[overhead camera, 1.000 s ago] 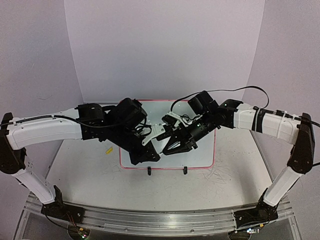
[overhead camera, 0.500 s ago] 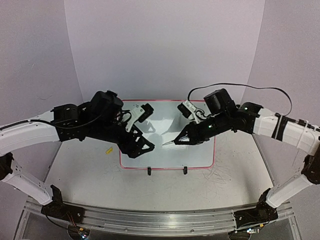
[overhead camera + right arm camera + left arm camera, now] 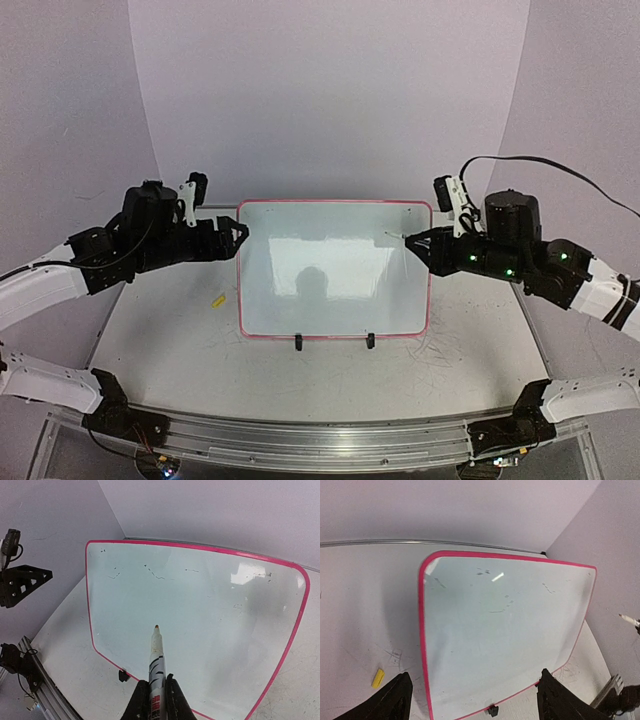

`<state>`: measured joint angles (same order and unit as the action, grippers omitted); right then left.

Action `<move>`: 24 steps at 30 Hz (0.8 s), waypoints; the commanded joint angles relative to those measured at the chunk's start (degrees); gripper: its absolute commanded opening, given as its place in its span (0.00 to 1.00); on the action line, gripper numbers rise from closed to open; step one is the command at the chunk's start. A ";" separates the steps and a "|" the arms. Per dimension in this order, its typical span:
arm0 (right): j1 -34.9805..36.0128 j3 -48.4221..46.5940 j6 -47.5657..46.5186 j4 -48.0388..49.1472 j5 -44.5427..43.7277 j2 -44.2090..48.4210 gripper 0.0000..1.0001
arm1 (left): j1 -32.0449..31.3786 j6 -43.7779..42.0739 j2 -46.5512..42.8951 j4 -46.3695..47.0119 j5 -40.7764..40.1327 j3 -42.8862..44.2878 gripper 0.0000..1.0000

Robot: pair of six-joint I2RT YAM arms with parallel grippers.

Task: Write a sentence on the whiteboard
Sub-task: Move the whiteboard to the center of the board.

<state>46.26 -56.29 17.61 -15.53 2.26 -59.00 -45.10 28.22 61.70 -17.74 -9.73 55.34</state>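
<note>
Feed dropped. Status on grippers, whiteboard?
Left gripper open, empty. Right gripper shut on uncapped white marker. Glossy pink-rimmed whiteboard: only faint grey marks. Nothing blocking.

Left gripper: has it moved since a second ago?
Yes. The left gripper has withdrawn leftward from over the middle of the whiteboard to the board's upper left rim, with its jaws now open.

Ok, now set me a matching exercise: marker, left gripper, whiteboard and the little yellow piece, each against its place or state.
1 marker
2 left gripper
3 whiteboard
4 yellow piece

A lies on the table, left of the whiteboard
B open, holding nothing
C has a pink rim
D clamped in the right gripper

Pairs: 1-D, 2-B, 3-C, 4-A
</note>
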 commanded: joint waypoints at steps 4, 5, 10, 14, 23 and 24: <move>1.23 -2.93 -2.18 1.73 -3.64 -1.81 0.00 | 9.30 5.64 -1.29 4.63 3.51 -2.70 0.88; 1.72 -3.43 -1.83 1.24 -4.36 -2.71 0.00 | 10.75 5.53 -1.20 5.08 5.30 -3.31 0.88; 6.31 -7.06 -0.48 -0.99 -9.46 -7.00 0.00 | 16.76 4.72 -0.88 10.28 16.07 -8.48 0.86; 7.16 -8.23 0.84 -1.17 -10.47 -7.88 0.00 | 16.53 8.12 -1.73 8.30 20.71 -13.61 0.77; 7.17 -10.36 -0.96 -1.20 -10.03 -8.52 0.00 | -8.30 22.70 -6.11 3.61 6.49 -19.08 0.75; 7.14 -10.30 -1.23 -1.17 -9.92 -8.41 0.00 | -11.76 23.46 -3.39 3.95 4.63 -18.51 0.75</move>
<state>53.34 -64.28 17.54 -17.57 -7.22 -67.66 -47.47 44.09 54.39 -15.42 2.38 36.92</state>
